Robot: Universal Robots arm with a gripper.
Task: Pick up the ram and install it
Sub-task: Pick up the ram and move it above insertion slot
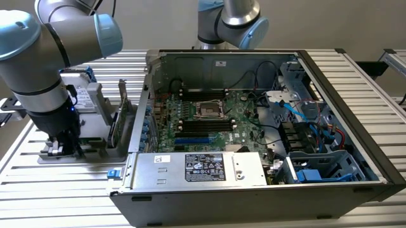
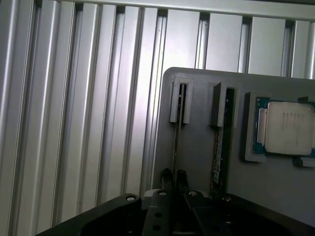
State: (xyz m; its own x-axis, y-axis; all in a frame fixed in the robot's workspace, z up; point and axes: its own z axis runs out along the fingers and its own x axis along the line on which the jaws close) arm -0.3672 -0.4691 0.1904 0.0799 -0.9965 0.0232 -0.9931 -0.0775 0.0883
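The ram (image 2: 176,142) stands on edge in the left slot of a grey holder (image 2: 197,162), showing as a thin dark green line. My gripper (image 2: 173,176) has come straight down over it, one fingertip on each side of the stick, shut on it. The stick still sits in its slot. In the exterior view my gripper (image 1: 63,146) is low over the holder (image 1: 101,153) on the slatted table, at the exterior view's left of the open computer case (image 1: 355,109). The black memory slots (image 1: 206,124) lie on the motherboard inside the case.
A second stick (image 2: 220,147) stands in the neighbouring slot. A square silver processor (image 2: 289,127) lies in its own pocket of the holder. A hard drive (image 1: 85,92) and an upright card (image 1: 123,114) stand in the holder too. Another robot arm (image 1: 231,19) rises behind the case.
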